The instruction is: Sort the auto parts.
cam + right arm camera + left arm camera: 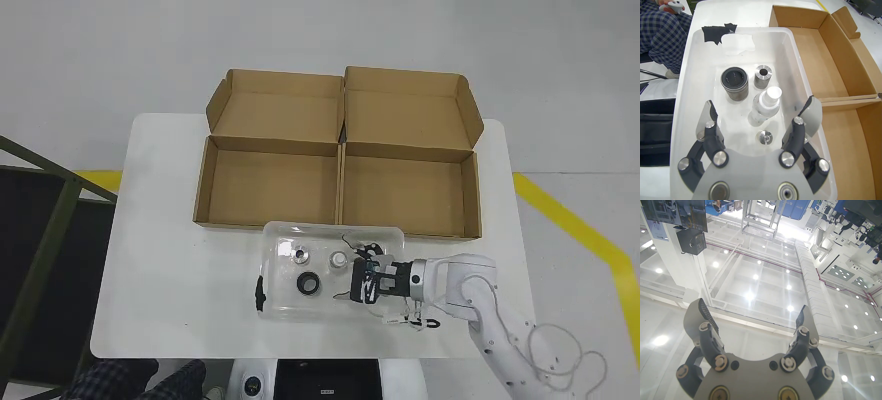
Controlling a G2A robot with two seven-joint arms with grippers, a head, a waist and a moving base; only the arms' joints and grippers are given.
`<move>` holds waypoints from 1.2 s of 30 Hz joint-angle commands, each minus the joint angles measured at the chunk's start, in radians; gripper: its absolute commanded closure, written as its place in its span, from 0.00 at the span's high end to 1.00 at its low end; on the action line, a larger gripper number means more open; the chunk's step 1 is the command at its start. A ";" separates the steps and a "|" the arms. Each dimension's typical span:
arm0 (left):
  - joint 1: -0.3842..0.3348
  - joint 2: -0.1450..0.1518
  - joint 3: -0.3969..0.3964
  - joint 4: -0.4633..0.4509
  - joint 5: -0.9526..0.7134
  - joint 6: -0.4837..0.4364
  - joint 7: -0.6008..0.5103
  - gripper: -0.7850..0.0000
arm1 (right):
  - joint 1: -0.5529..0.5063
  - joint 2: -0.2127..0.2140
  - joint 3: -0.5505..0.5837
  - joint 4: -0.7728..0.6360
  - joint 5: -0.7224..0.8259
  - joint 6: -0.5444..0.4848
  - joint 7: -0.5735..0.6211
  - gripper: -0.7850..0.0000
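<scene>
While the right gripper [760,102] hangs spread over the clear bin [745,29], four things sit inside: one bearing [734,83], one steel cylinder [762,76], one bottle [765,106], one disc [764,137]. Two boxes [270,190] [405,195] lie beside; the left gripper [752,305] gapes too.

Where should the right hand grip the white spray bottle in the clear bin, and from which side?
Probably the round body of the spray bottle, below its cap, coming from the right, nearly level, tilted a little down: it seems to stand upright, the bin walls bar a low approach, and floor lies free on both flanks.

The boxes [270,185] are plain brown, the bin [700,81] milky white with black tape [713,35], the sleeve [762,76] silver, the bottle [765,106] white.
</scene>
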 commanded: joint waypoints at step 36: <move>0.000 0.000 0.000 0.000 0.000 0.000 0.000 1.00 | 0.059 0.010 -0.028 0.028 0.009 0.023 -0.036 0.00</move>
